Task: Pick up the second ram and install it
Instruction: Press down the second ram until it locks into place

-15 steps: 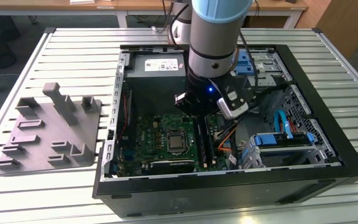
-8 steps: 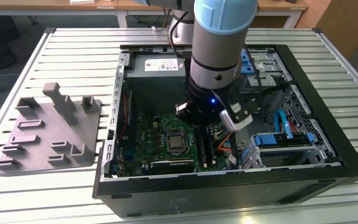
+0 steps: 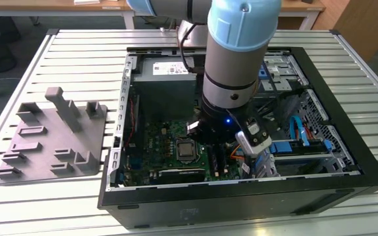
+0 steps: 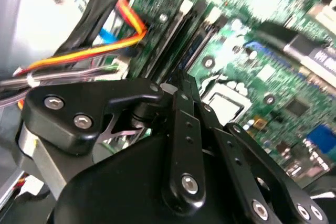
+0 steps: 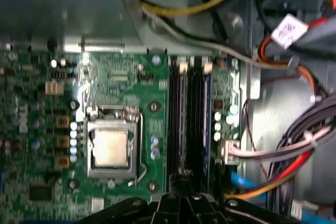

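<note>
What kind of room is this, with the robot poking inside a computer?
Probably a workshop or robot lab. An open computer case lies on a slatted metal table, a grey plastic block sits beside it, and wooden desks stand behind.

**Setting: robotics lab or assembly test bench, probably**

Work surface: slatted aluminium-profile table. On it, an open desktop computer case lying on its side, green motherboard exposed, with bundled cables. Beside the case, a grey moulded fixture block with slots and posts. Overhead, an industrial robot arm. Background: wooden desks along the far edge, details indistinct.
</note>
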